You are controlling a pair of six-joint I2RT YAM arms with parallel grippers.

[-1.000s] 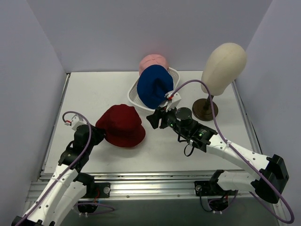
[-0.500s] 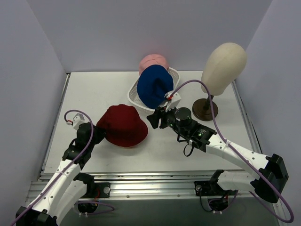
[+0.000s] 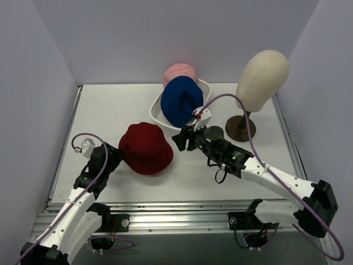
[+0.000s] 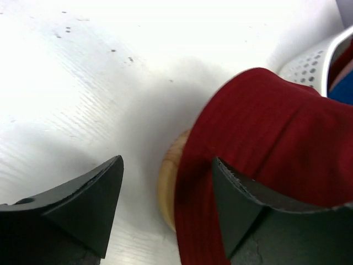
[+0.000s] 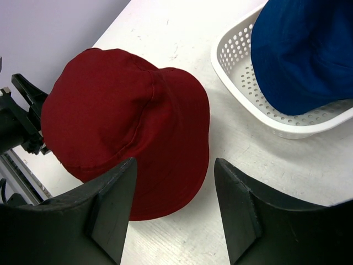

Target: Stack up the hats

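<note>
Nearest, on the left: left gripper low over the table, fingers spread apart, clamped on nothing. In the left wrist view, the near rim of the red hat reaching into the gap and lying against the finger on the right of that view, well short of the other one. Under the red cloth, a tan rounded edge, too little in view to name. Red hat itself crown up on the table, a little left of centre, apart from the other two hats. Just right of it: right gripper, fingers likewise apart and empty, held above the table between red hat and basket, touching neither. Farther back: the white perforated basket, with the blue hat lying in it and staying inside the near rim. Behind the blue hat and touching it, the pink hat at the basket's far edge; inside or outside, impossible to tell. Far right: cream mannequin head upright on a brown stand.
</note>
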